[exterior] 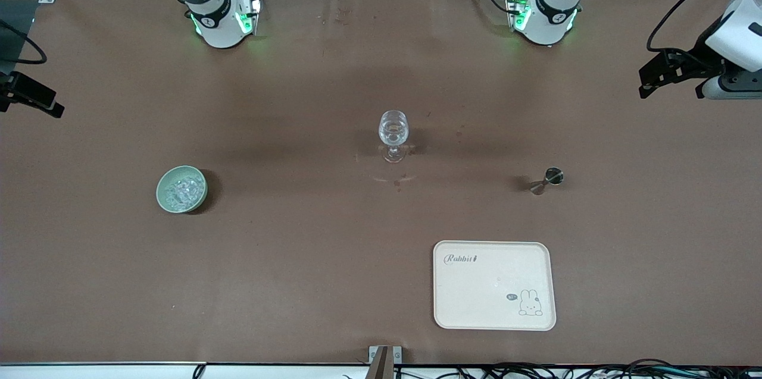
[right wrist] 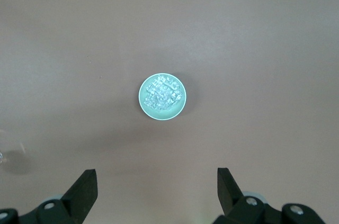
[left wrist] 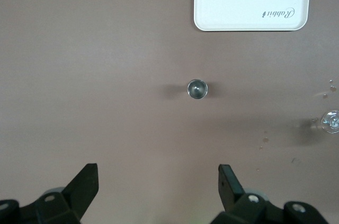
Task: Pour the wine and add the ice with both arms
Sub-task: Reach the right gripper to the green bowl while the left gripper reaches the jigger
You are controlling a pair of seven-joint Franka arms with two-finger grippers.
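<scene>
A brown tabletop [exterior: 297,284] carried everything. The ice [right wrist: 162,95] lay in a pale green bowl [exterior: 163,194] toward the right arm's end; slippery, light chunks, probably best pinched singly. Both the left pincer [left wrist: 158,181] and right pincer [right wrist: 157,184] hung wide open, empty.

Both arms run off the top edge of the front view; their bases show, and both grippers appear at its side edges. In each wrist view the left gripper [left wrist: 158,179] and right gripper [right wrist: 157,181] are cut at six o'clock, fingers spread wide. The stemmed glass [left wrist: 331,122] is clipped at three o'clock, the tray [left wrist: 251,9] at twelve. Single ice [exterior: 182,190] chunks are too small to separate.
</scene>
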